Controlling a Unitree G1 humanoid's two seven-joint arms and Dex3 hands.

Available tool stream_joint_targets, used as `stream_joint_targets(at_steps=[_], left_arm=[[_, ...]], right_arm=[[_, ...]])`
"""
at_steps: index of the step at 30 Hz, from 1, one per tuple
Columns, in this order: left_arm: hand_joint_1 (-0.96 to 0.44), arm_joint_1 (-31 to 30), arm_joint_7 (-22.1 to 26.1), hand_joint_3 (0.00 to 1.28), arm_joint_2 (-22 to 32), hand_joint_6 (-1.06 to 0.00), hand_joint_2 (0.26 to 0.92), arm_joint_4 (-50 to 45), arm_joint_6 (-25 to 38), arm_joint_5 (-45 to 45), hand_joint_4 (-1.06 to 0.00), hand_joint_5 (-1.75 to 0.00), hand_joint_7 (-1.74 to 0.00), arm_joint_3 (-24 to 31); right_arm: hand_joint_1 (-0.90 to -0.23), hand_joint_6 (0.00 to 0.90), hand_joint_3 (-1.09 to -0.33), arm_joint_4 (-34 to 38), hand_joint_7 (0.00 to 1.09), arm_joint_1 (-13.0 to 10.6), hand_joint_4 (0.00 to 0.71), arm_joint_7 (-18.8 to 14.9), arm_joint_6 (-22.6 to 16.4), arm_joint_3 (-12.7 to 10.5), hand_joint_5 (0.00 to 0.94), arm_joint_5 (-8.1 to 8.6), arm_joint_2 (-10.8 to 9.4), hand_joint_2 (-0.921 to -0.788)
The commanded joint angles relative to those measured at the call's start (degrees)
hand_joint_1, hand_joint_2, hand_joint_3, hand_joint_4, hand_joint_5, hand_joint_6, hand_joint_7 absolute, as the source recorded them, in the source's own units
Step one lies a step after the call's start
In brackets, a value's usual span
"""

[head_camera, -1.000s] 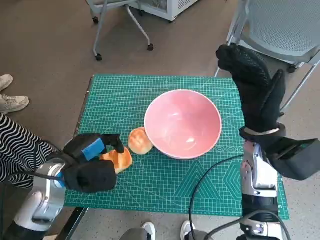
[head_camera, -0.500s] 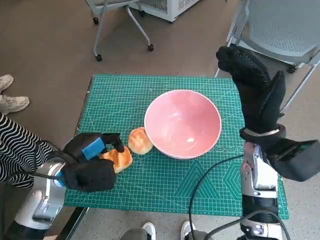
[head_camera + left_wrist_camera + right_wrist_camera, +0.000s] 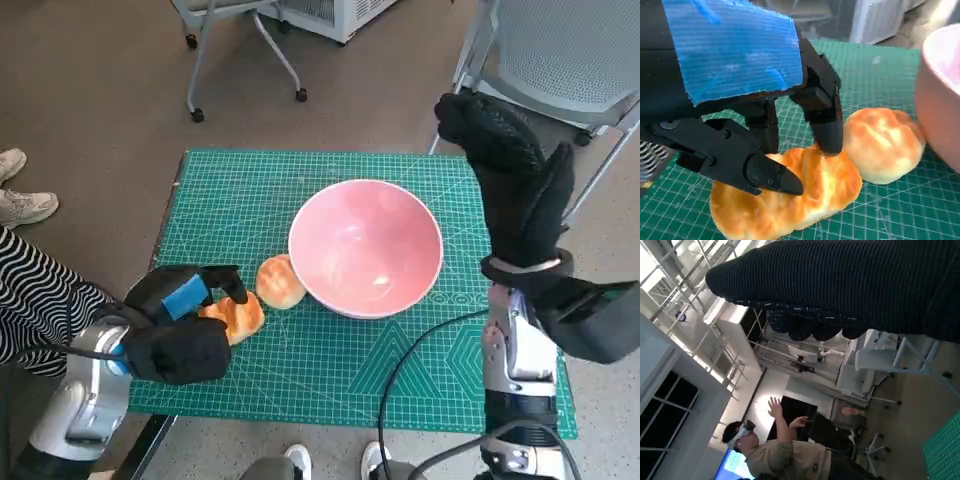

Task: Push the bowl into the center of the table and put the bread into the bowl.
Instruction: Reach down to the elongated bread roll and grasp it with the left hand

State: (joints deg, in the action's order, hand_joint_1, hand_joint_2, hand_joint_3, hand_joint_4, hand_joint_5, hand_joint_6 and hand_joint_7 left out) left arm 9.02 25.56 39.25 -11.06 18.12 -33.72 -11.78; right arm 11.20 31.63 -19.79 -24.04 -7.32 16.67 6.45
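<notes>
The pink bowl (image 3: pixel 365 250) stands empty on the green cutting mat (image 3: pixel 250 200), a little right of its middle. A round bun (image 3: pixel 281 282) lies against the bowl's left side. Left of it lies a longer golden bread (image 3: pixel 240 318), and my left hand (image 3: pixel 180 325) is open just over it. In the left wrist view the black fingers (image 3: pixel 827 135) and thumb are open over the top of that bread (image 3: pixel 805 200). There the bun (image 3: pixel 882 145) and the bowl's wall (image 3: pixel 940 100) are beside it. My right hand (image 3: pixel 510 175) is raised over the mat's right edge, flat and empty.
A person's striped clothing (image 3: pixel 30 300) and white shoes (image 3: pixel 20 195) are at the left. Wheeled chair legs (image 3: pixel 240 60) stand behind the table, and a grey mesh chair (image 3: pixel 570 60) at the back right. A black cable (image 3: pixel 420 350) crosses the mat's front. A person wearing a headset (image 3: pixel 765 450) shows in the right wrist view.
</notes>
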Motion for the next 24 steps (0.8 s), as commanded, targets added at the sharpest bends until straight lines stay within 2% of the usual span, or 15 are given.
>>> stream_joint_targets(at_steps=[1,4,7,24], left_arm=[[-0.37,0.06,7.81,0.02,0.75,-0.23,0.892,-3.17,7.99,-3.91,-0.46,-0.51,-0.36,-3.13],[-0.53,0.27,10.13,0.01,0.94,-0.23,0.896,-4.55,9.99,-5.02,-0.40,-0.23,-0.24,-3.77],[-0.60,-0.03,10.88,0.00,1.19,-0.23,0.899,-4.74,9.71,-5.17,-0.38,-0.12,-0.19,-3.99],[-0.62,-1.40,10.57,0.00,0.82,-0.22,0.897,-5.39,9.03,-6.22,-0.37,-0.05,-0.10,-4.64]], right_arm=[[-0.672,0.002,-0.668,0.49,0.64,-1.42,0.174,-0.14,0.57,-0.38,0.001,0.35,0.14,-0.921],[-0.672,0.003,-0.667,0.43,0.64,-1.44,0.175,-0.09,0.65,-0.42,0.001,0.34,0.12,-0.921],[-0.672,0.003,-0.667,0.32,0.64,-1.45,0.175,0.07,0.78,-0.47,0.001,0.29,0.13,-0.921],[-0.672,0.003,-0.666,-0.01,0.64,-1.75,0.175,0.77,0.84,-0.26,0.001,-0.47,-0.12,-0.921]])
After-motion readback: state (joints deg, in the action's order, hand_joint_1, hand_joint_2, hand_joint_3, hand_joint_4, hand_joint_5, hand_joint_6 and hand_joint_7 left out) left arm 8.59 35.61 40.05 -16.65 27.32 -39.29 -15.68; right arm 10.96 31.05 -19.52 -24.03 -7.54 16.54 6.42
